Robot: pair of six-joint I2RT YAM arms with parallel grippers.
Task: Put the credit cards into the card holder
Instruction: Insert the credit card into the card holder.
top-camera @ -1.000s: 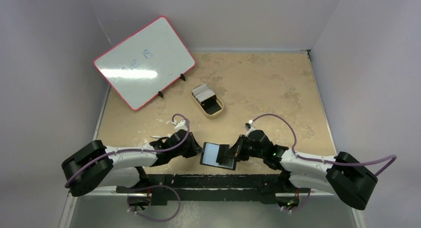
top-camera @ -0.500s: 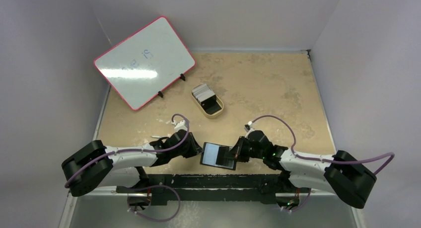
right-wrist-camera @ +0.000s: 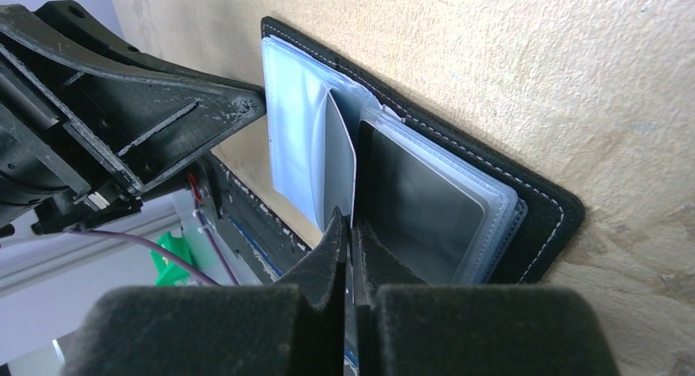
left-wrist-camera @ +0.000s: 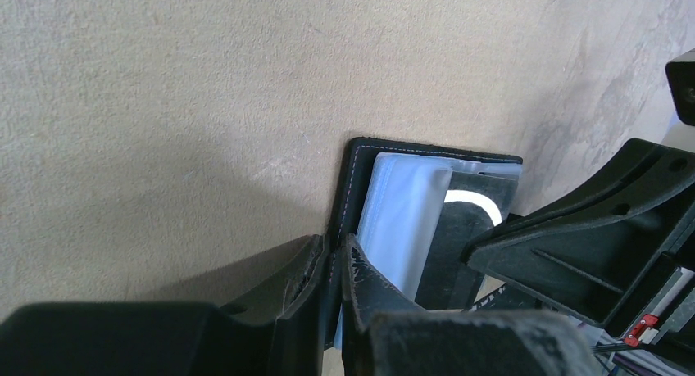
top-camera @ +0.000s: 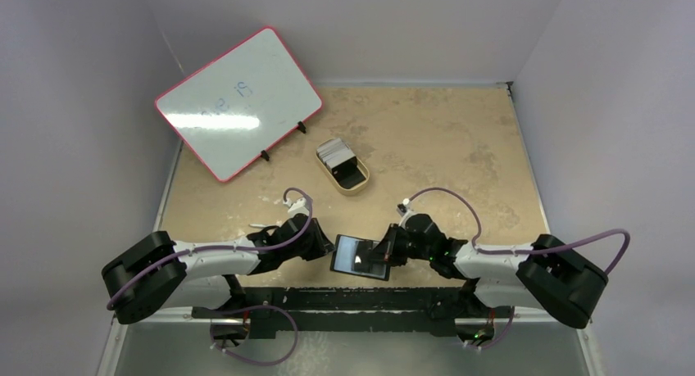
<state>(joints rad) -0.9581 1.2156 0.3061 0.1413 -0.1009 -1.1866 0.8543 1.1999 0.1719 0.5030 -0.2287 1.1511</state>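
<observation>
One tan table is carrying everything, and one pink-framed whiteboard is leaning on its stand well behind the card holder, off to its left. Two arms are lying low beside the card holder, the left arm on its left and the right arm on its right. One tan oval tin is sitting behind the card holder, well apart, with one stack of credit cards resting in its far end. The one card holder is lying open at the near table edge, showing a black cover with pale stitching and bluish-clear sleeves inside. The left gripper is clamping its left cover edge. The right gripper is pinching one black card, which is standing on edge among the sleeves.
</observation>
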